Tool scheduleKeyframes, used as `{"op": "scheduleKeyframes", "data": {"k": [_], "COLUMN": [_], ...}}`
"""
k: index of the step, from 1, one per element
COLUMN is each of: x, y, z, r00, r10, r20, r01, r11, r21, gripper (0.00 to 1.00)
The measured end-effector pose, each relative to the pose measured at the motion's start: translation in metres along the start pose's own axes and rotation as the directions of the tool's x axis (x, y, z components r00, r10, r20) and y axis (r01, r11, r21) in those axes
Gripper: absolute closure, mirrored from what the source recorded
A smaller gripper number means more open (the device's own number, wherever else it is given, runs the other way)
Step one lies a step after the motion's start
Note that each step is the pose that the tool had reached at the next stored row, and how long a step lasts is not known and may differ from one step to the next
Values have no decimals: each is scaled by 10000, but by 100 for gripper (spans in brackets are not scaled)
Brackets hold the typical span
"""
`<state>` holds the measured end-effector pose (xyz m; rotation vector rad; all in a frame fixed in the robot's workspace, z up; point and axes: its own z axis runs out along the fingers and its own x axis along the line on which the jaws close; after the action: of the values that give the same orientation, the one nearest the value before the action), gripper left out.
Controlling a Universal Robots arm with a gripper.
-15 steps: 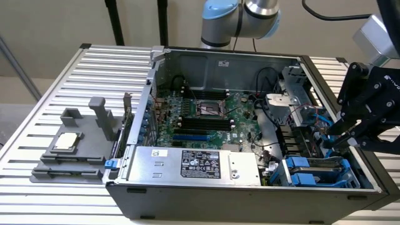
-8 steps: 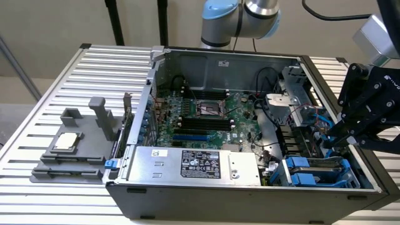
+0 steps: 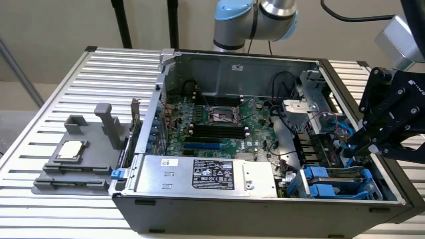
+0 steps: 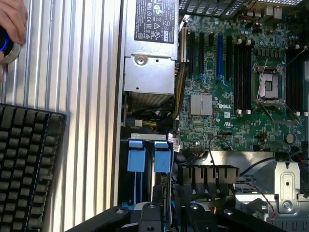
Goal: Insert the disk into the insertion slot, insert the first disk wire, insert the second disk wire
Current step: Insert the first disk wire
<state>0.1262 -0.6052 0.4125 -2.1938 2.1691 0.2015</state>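
The open computer case holds a grey drive cage (image 3: 375,191) at its front corner on the exterior view's right, and the insertion slot is one of its bays. Two blue plastic carriers (image 3: 319,175) (image 4: 136,157) lie side by side in that cage. I cannot make out the disk's metal body among them. My black gripper (image 3: 359,149) (image 4: 169,212) hangs just above the cage's rear end, reaching down between the carriers and the case wall. Blue wires (image 3: 342,130) run along that wall right beside it. What lies between the jaws is hidden.
A silver power supply with a black label (image 3: 212,174) (image 4: 153,19) sits beside the cage. The green motherboard (image 3: 219,124) (image 4: 231,72) fills the case floor. A grey fixture (image 3: 73,154) stands on the slatted table. A black keyboard (image 4: 26,164) and a hand (image 4: 12,19) are outside the case.
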Motion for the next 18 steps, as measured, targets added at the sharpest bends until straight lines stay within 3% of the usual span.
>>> {"op": "scheduleKeyframes", "data": {"k": [1, 8, 18], "x": [0, -102, -201], "y": [0, -155, -417], "z": [0, 115, 290], "r00": [10000, 9999, 9996], "r10": [0, -2, -9], "r20": [0, -152, -269], "r01": [0, 2, 8], "r11": [10000, 10000, 10000], "r21": [0, -3, -6], "gripper": [75, 75, 75]}}
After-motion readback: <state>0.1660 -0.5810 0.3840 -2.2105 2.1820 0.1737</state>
